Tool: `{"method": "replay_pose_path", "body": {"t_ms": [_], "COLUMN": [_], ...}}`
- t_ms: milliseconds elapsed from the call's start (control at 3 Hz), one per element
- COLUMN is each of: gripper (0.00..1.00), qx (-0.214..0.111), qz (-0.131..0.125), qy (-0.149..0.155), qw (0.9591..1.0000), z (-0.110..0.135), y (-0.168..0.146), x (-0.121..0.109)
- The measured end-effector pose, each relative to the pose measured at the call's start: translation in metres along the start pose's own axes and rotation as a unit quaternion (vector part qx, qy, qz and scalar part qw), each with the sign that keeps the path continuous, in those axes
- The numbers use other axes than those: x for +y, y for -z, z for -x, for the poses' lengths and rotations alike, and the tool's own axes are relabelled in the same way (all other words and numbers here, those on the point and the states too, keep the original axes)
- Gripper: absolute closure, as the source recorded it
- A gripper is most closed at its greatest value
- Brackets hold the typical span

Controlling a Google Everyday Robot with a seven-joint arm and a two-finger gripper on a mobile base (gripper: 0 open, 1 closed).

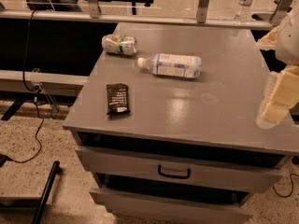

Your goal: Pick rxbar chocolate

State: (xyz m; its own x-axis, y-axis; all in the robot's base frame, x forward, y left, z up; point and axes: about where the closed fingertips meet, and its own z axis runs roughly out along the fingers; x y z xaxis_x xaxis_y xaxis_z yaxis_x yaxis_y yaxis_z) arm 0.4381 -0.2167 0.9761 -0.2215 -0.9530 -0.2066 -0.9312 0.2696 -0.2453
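The rxbar chocolate (117, 98) is a small flat black wrapper with rows of white text. It lies flat near the front left corner of the grey cabinet top (219, 101). My gripper (274, 104) is at the right edge of the view, pale and cream-coloured, hanging over the cabinet's front right edge. It is far to the right of the bar and touches nothing that I can see.
A clear plastic water bottle (170, 65) lies on its side mid-top. A crushed green-and-white can (119, 44) lies at the back left. Two drawers (174, 171) stand slightly open below. A second bottle (245, 3) stands on the ledge behind. Cables run along the floor at left.
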Motion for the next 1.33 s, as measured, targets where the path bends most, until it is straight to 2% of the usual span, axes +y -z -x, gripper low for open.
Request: {"method": "replay_pose_path", "body": {"t_ms": [333, 667, 1000, 1333], "gripper": [0.00, 0.00, 0.00, 0.00], "qx": [0.000, -0.012, -0.039, -0.065], "qz": [0.000, 0.000, 0.004, 0.011], "qy": [0.000, 0.026, 0.074, 0.143], "qw": [1.0000, 0.9996, 0.9965, 0.9876], "z": [0.000, 0.019, 0.064, 0.142], "y": [0.000, -0.010, -0.029, -0.055], "x": [0.000, -0.008, -0.027, -0.054]}}
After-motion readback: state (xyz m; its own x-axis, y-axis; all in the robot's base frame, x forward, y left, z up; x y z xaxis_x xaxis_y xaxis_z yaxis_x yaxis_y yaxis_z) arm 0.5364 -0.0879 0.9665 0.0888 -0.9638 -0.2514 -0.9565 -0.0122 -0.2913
